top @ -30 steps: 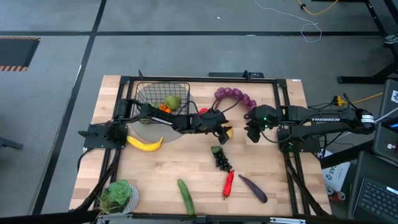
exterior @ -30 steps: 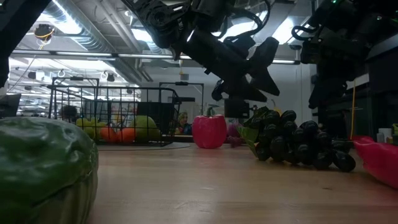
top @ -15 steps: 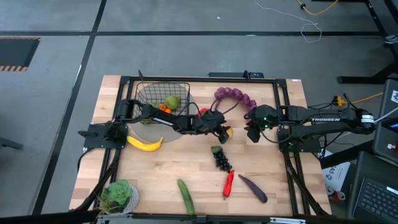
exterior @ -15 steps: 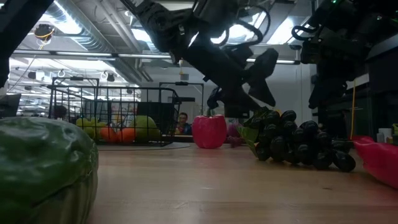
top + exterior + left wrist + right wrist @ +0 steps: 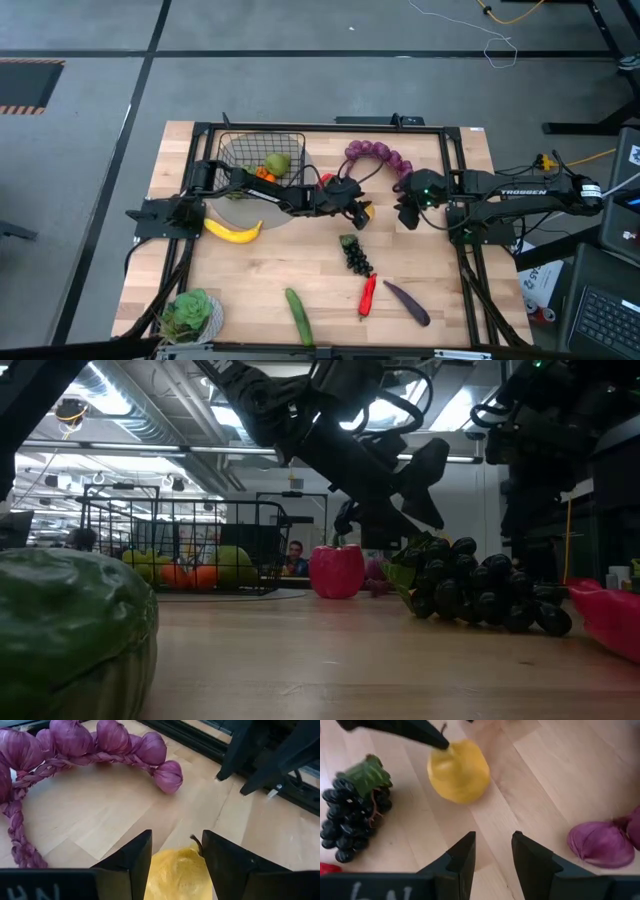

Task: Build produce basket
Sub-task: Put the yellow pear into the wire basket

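A: left gripper (image 5: 176, 865)?
B: reaching across mid-table, fingers parted on either side of the yellow lemon (image 5: 178, 872); can't tell if the pads touch it or if it's lifted

A: right gripper (image 5: 492, 857)?
B: just off to the lemon's side, over the table (image 5: 260, 270), fingers a narrow gap apart, nothing between them

A: basket (image 5: 262, 152)?
B: back left of the table, green fruit (image 5: 277, 163) and something orange (image 5: 263, 173) inside

A: rest of the produce?
B: purple bunch (image 5: 377, 155) at the back, red pepper (image 5: 336, 570) beside the basket, banana (image 5: 232, 231) on the left, dark grapes (image 5: 355, 254) mid-table, cucumber (image 5: 298, 315), chili (image 5: 367, 294), eggplant (image 5: 407, 302) along the front, leafy green thing (image 5: 189, 313) at the front left corner
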